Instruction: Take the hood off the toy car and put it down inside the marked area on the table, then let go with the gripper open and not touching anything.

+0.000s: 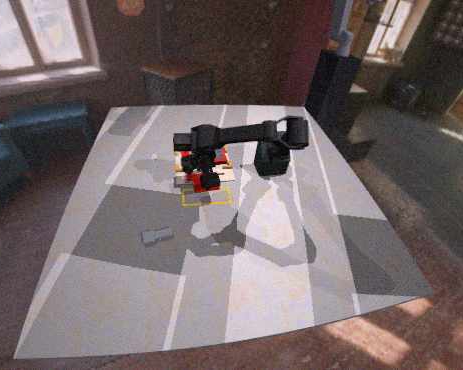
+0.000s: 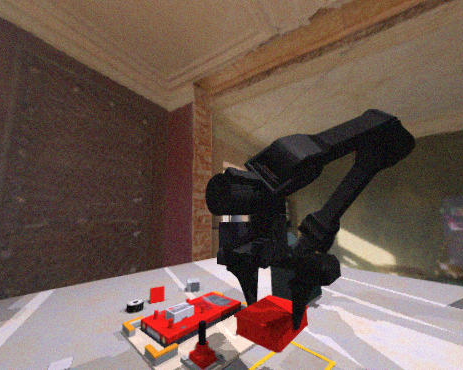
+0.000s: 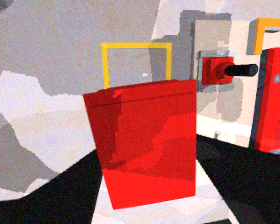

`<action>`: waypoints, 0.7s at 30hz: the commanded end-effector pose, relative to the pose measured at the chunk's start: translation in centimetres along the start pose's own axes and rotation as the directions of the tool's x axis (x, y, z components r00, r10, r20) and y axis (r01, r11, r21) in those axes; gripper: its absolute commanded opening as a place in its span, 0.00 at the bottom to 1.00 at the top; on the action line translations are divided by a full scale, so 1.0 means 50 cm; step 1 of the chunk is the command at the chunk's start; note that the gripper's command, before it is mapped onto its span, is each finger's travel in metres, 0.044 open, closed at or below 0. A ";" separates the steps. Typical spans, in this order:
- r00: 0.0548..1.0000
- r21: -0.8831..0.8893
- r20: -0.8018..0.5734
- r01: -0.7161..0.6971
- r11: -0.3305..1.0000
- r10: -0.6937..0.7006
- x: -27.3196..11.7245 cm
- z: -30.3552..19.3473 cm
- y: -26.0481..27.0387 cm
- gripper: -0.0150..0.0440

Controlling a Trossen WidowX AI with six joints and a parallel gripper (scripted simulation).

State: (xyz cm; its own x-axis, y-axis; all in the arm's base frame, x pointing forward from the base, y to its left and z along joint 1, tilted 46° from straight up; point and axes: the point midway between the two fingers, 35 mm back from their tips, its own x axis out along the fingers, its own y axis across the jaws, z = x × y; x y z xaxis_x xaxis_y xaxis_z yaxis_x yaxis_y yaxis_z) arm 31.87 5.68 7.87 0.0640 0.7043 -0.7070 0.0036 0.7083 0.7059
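Observation:
The hood, a red box-like piece (image 1: 198, 186) (image 2: 265, 322) (image 3: 152, 135), is off the car and held up in the air. My gripper (image 1: 199, 175) (image 2: 275, 315) (image 3: 146, 145) is shut on it, one finger on each side. The marked area, a yellow outline (image 1: 207, 204) (image 2: 312, 352) (image 3: 137, 45), lies on the table. In the top view the hood shows just behind its back edge; in the wrist view the hood hides its lower side. The red toy car (image 2: 220, 314) (image 3: 274, 100) stands beside the hood, with a light grey block (image 2: 179, 312) showing on it.
The car's pale board has orange corner brackets (image 2: 161, 351) and a red block with a black lever (image 2: 203, 354) (image 3: 217, 70). Behind the car are a red square plate (image 2: 157, 294), a black-and-white round piece (image 2: 135, 305) and a grey cube (image 2: 193, 285). A grey flat piece (image 1: 157, 235) lies farther forward.

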 end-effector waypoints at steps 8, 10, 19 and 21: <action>1.000 0.009 0.001 -0.004 1.000 0.004 0.017 -0.001 -0.001 0.25; 1.000 0.009 0.001 -0.004 1.000 0.004 0.020 -0.001 -0.001 0.25; 1.000 0.009 0.002 -0.004 1.000 0.004 0.034 -0.001 -0.001 0.25; 1.000 0.009 0.002 -0.005 1.000 0.005 0.037 -0.001 -0.001 0.25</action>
State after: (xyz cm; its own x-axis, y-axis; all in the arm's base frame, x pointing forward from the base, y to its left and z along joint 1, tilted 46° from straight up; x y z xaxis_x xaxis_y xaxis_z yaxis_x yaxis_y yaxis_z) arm 31.99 6.86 6.72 0.0644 0.7047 -0.7066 0.0034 0.7079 0.7063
